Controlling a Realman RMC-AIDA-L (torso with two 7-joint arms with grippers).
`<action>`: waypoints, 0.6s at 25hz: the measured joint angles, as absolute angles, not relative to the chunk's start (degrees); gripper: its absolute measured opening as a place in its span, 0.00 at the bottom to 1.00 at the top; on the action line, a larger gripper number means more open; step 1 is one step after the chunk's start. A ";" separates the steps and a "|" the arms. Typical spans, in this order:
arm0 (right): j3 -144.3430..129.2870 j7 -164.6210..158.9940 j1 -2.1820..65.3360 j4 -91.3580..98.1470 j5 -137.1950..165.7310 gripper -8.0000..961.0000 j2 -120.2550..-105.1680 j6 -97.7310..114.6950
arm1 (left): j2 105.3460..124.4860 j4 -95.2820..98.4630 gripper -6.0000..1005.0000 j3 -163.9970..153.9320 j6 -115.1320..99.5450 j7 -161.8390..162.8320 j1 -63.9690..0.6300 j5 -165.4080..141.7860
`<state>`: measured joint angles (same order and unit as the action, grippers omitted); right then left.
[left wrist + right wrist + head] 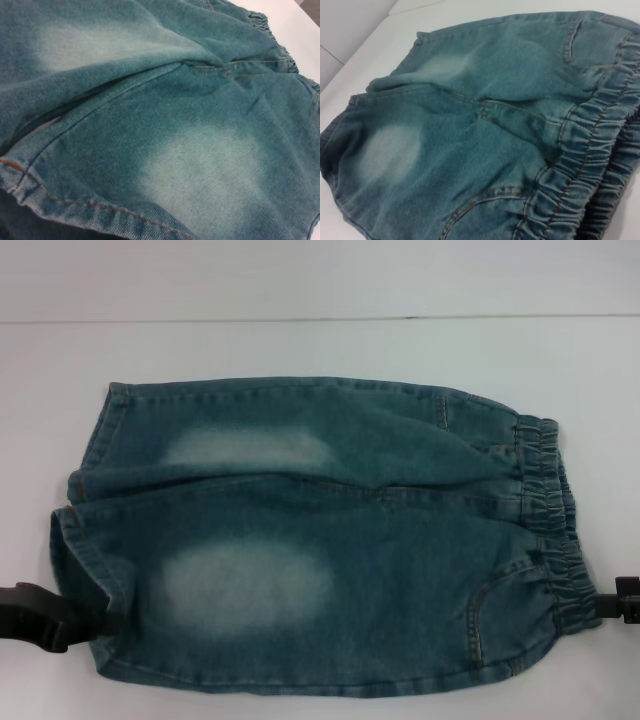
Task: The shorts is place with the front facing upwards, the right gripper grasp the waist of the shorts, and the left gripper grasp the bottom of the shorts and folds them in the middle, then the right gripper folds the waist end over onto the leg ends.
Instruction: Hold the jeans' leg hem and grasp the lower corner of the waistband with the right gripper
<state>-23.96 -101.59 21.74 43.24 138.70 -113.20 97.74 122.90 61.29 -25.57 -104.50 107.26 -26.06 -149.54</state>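
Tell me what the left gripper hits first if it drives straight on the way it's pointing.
Probably the shorts: the left gripper points inward from the table's left side, right at the near leg's hem, apparently already touching the denim.

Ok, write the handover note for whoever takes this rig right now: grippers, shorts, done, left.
Left gripper: at the near leg hem on the robot's left, touching the shorts; grip cannot be confirmed.
Right gripper: at the near end of the waistband, at the view's right edge; grip unclear too.
Shorts: flat on the white table, front up, waist to the right, legs to the left.
Done: both grippers brought to their ends.
Left: the fold along the middle, then waist end over leg ends.
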 joint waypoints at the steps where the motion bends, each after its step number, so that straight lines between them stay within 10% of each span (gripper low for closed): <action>1: -24.11 -101.58 21.79 43.24 138.78 0.80 -113.27 97.65 | 122.92 61.49 0.04 -25.61 -104.55 107.36 -26.08 -149.53; 15: -25.95 -101.84 22.91 42.57 139.01 0.80 -114.27 96.00 | 122.96 62.47 0.04 -25.67 -105.23 107.66 -26.19 -149.50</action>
